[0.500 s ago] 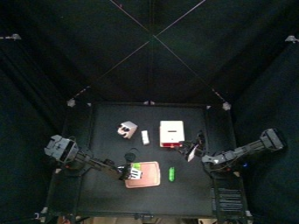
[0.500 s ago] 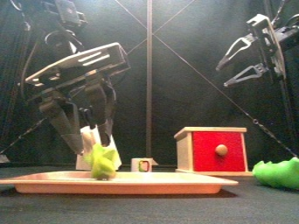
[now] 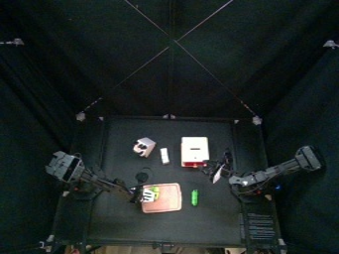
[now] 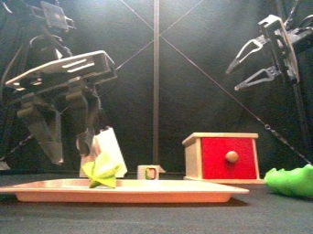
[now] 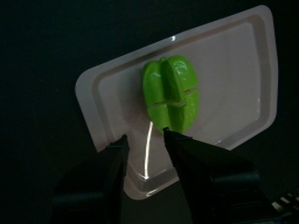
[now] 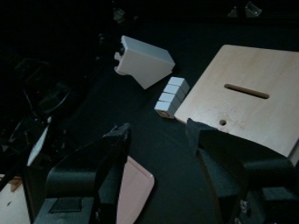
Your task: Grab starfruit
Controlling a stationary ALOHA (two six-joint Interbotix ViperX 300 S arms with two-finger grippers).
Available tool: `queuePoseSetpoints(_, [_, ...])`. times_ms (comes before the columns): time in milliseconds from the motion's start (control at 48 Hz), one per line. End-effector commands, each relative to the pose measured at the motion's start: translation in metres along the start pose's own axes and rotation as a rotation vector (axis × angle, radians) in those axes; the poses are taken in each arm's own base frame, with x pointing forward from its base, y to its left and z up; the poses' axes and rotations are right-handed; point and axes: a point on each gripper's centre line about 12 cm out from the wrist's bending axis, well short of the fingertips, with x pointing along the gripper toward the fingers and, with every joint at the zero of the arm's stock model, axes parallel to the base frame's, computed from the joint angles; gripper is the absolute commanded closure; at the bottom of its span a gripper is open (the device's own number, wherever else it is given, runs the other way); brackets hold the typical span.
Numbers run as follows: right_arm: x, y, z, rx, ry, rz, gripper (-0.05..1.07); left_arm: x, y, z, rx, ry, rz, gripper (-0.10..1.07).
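The starfruit point(image 4: 102, 171), a small yellow-green lumpy piece, lies on the pink flat board point(image 4: 184, 190) near its left end. In the top view the starfruit point(image 3: 150, 191) sits at the board's point(image 3: 163, 204) left side. My left gripper point(image 4: 71, 157) hangs just left of and above the fruit, jaws open, holding nothing. The left wrist view shows the starfruit point(image 5: 172, 92) on the board point(image 5: 233, 61), ahead of my open left gripper point(image 5: 149, 138). My right gripper point(image 4: 251, 69) is open and empty, raised at the right, away from the fruit.
A red-fronted box point(image 4: 224, 155) stands right of centre. A bright green stick-like object point(image 4: 291, 180) lies right of the board. A white block point(image 3: 142, 147) and a small white piece point(image 3: 163, 156) sit behind the board. The right arm point(image 3: 265, 179) rests at the table's right.
My left gripper, close around the starfruit before, has drawn back to the left. The starfruit still lies on the board, free of the jaws. The right arm has not moved.
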Motion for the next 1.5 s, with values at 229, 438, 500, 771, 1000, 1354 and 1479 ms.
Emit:
queuePoseSetpoints(229, [0.000,0.003,0.003,0.004,-0.008,0.005,0.15,-0.013,-0.018,0.004,0.058,-0.037,-0.098,0.01])
queuePoseSetpoints(438, [0.000,0.003,0.003,0.005,-0.010,0.005,0.15,-0.001,-0.018,0.015,0.013,-0.052,-0.051,-0.06])
queuePoseSetpoints(500, [0.000,0.003,0.003,0.003,-0.010,0.005,0.15,0.003,-0.023,0.018,0.000,-0.061,-0.040,-0.06])
queuePoseSetpoints(771, [0.001,-0.001,0.004,0.004,-0.013,-0.006,0.15,0.018,-0.033,0.038,-0.024,-0.100,-0.011,-0.06])
queuePoseSetpoints(1000, [0.001,-0.001,0.003,0.005,-0.012,-0.007,0.15,0.026,-0.032,0.040,-0.031,-0.099,0.001,-0.06])
queuePoseSetpoints(1354, [0.001,0.001,0.004,0.007,-0.010,-0.002,0.15,0.037,-0.033,0.034,-0.048,-0.070,0.004,-0.04])
queuePoseSetpoints(1479, [0.001,0.000,0.003,0.007,-0.009,-0.004,0.15,0.039,-0.032,0.034,-0.047,-0.069,0.007,0.05])
